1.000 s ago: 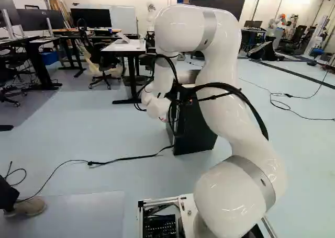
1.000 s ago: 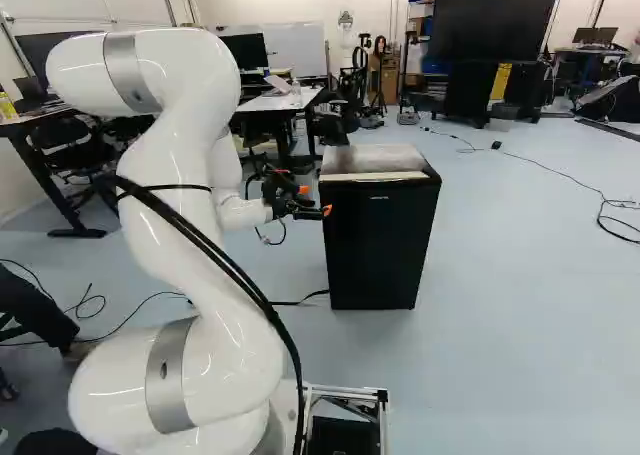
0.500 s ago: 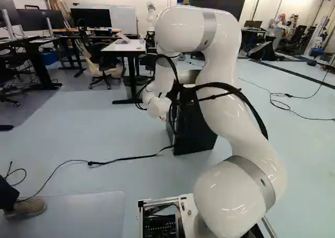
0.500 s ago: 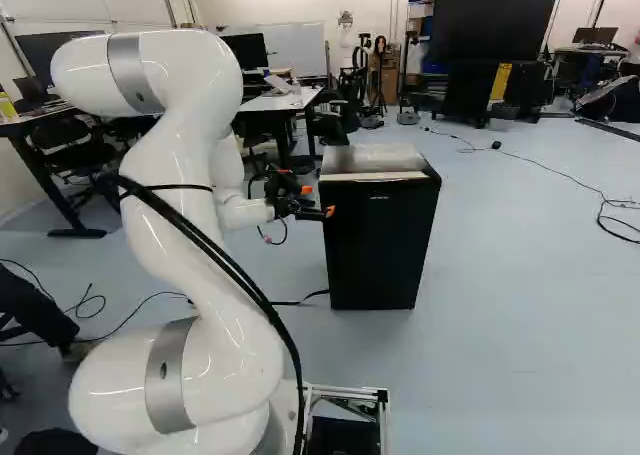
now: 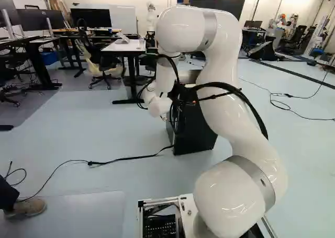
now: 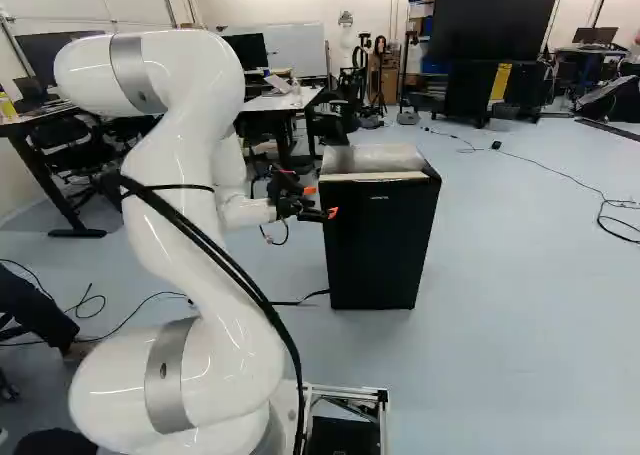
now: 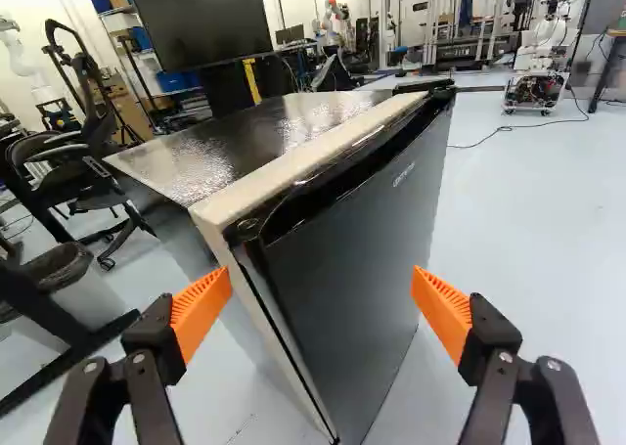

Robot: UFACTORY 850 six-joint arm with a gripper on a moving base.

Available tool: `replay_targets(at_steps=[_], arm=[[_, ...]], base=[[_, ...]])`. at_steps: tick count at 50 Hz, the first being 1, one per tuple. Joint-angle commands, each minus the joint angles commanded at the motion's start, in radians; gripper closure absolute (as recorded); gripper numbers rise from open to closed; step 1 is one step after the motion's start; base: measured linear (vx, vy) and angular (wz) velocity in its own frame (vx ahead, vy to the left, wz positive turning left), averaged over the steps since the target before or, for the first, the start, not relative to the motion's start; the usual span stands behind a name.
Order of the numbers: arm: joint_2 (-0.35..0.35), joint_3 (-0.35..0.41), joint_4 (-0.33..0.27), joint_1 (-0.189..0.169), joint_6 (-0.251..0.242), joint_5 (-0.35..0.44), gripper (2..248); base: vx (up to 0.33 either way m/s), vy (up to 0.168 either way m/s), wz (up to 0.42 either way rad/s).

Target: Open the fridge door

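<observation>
In the right base view my gripper (image 6: 322, 201) is at the left upper edge of the black fridge (image 6: 380, 240), before its front. Seen from the wrist, the gripper (image 7: 321, 308) stands open, its orange pads wide apart with the fridge's near vertical edge beyond and between them. The fridge door (image 7: 352, 249) is closed, with a recessed grip along its top and a light strip (image 7: 293, 161) behind it. Whether a pad touches the fridge, I cannot tell. In the left base view my arm hides much of the fridge (image 5: 194, 128).
A black cable (image 5: 120, 159) runs over the floor to the fridge. A white table (image 5: 125, 46) and office chairs stand beyond. A person's shoe (image 5: 26, 206) is at the near left. Another robot (image 7: 540, 54) stands in the background, past the fridge.
The gripper and wrist have shifted slightly to the right in the base views, a little closer across the fridge's front. The base and fridge have not moved.
</observation>
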Motion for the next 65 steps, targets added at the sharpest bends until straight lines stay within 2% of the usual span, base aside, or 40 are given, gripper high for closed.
replay_targets(at_steps=[25,65], arm=[[0.0,0.0,0.011,0.0,0.0,0.0,3],[0.0,0.0,0.082,0.0,0.0,0.0,3]], base=[[0.0,0.0,0.0],[0.0,0.0,0.0]])
